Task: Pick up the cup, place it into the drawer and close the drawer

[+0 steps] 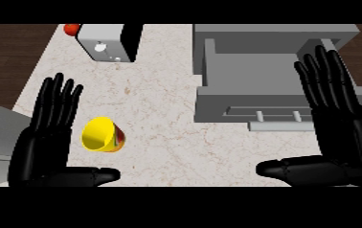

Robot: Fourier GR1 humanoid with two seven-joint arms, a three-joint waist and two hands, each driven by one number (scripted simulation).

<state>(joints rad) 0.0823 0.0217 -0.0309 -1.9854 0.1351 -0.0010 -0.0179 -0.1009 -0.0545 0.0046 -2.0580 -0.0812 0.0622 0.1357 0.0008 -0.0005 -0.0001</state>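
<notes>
Both hands, left hand (42,141) and right hand (332,126), open, empty; cup (102,135) beside left; drawer (258,85) open.

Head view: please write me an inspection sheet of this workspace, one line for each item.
Surface: pale marbled counter, dark wood floor at the far left.
Job's things: yellow cup standing upright, mouth up; grey drawer pulled open, nothing seen inside, handle on its front.
Clutter: grey and black appliance at the far edge, a red thing beside it.
Hands: left hand open beside the cup, not touching it; right hand open, over the drawer's right side.
Cables: nothing seen.
Surroundings: a grey surface at the left edge; otherwise nothing seen.
</notes>
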